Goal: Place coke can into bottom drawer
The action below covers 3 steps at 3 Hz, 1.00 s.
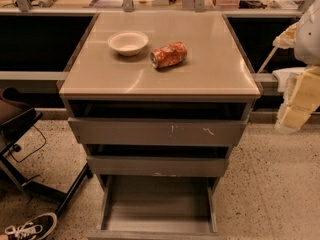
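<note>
The coke can (168, 55) lies on its side on the cabinet top (210, 79), just right of the middle, with its silver end toward the left. The bottom drawer (157, 209) is pulled out wide at the foot of the cabinet, and its grey tray holds nothing. My gripper (296, 106) hangs at the right edge of the view, beside and to the right of the cabinet, well apart from the can. It holds nothing that I can see.
A white bowl (128, 42) stands left of the can. The top drawer front with white scratches (157, 132) and the middle drawer (156, 165) are slightly out. A black chair base (20, 134) and a shoe (29, 227) are at the left.
</note>
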### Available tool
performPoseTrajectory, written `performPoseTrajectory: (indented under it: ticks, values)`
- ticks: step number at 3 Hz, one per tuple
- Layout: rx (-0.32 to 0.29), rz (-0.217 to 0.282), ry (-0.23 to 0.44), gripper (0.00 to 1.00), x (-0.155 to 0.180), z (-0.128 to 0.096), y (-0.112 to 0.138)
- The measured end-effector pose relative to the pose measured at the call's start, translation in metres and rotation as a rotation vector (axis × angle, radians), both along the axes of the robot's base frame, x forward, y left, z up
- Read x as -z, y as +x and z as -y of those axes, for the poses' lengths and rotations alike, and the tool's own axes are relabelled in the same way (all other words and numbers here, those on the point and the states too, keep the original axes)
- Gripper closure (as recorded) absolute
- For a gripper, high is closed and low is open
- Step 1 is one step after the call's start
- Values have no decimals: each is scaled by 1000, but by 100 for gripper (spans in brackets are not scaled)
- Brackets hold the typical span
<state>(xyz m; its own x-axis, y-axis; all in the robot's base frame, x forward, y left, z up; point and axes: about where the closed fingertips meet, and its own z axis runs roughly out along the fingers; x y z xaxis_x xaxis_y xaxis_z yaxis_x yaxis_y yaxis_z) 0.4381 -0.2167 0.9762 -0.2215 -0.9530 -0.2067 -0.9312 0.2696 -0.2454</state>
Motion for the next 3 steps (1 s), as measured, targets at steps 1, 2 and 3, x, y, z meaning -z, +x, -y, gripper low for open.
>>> performPoseTrajectory:
  ticks: [1, 2, 3]
  values:
    - [0, 0, 0, 0, 0, 0, 0]
    - [-10, 5, -17, 0, -1, -6, 8]
    - [-101, -26, -40, 0, 7, -35, 53]
